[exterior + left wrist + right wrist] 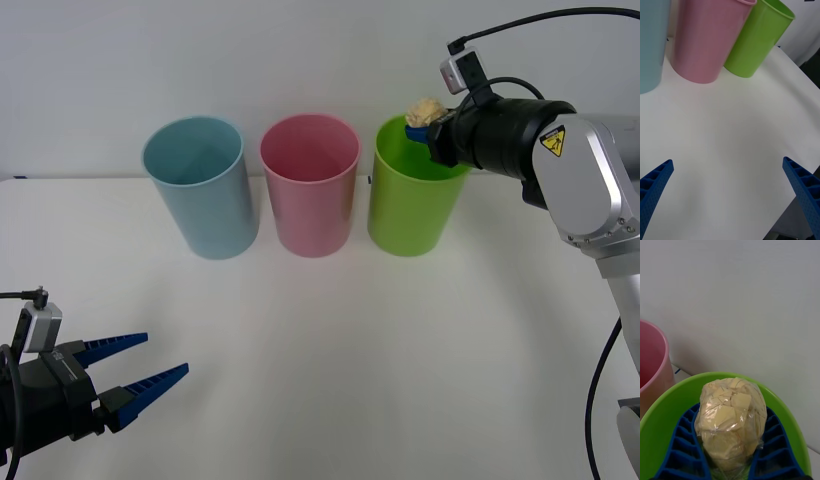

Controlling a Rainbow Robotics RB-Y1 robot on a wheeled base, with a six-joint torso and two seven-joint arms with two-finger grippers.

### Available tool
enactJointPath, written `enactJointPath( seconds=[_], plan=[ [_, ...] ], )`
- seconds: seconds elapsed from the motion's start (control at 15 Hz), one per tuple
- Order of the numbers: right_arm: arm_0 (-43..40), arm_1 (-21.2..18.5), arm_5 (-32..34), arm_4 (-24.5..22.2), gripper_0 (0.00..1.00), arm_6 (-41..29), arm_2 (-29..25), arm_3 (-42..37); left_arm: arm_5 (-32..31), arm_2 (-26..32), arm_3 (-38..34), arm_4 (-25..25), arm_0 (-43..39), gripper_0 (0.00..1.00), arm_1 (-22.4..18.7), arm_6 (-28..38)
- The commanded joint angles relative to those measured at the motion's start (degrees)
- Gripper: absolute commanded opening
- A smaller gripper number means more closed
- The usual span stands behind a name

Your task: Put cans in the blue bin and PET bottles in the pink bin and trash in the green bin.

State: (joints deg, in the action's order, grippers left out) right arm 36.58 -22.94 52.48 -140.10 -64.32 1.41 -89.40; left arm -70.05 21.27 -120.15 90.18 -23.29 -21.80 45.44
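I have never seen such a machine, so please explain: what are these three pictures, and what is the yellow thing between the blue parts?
It is a two-armed robot sorting waste. The front view looks down on a white table with the blue bin, the pink bin and the green bin. The other two pictures come from cameras on the wrists. The right gripper holds the trash, a wrinkly yellowish ball, above the green bin's opening. The left gripper waits open, low at the near left.
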Motion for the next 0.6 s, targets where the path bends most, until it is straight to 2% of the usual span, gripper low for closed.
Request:
enactJointPath(
  seconds=[0.07, 0.6],
  plan=[
    [-0.11, 0.00, -0.89, 0.01, 1.00, 1.30, 0.00, 0.01, 0.00, 0.00, 0.00, 0.00, 0.00, 1.00, 0.00, 0.00],
    [0.07, 0.00, -1.16, 0.36, 1.00, 1.83, 0.18, -0.08, 0.00, 0.00, 0.00, 0.00, 0.00, 1.00, 0.00, 0.00]
  ],
)
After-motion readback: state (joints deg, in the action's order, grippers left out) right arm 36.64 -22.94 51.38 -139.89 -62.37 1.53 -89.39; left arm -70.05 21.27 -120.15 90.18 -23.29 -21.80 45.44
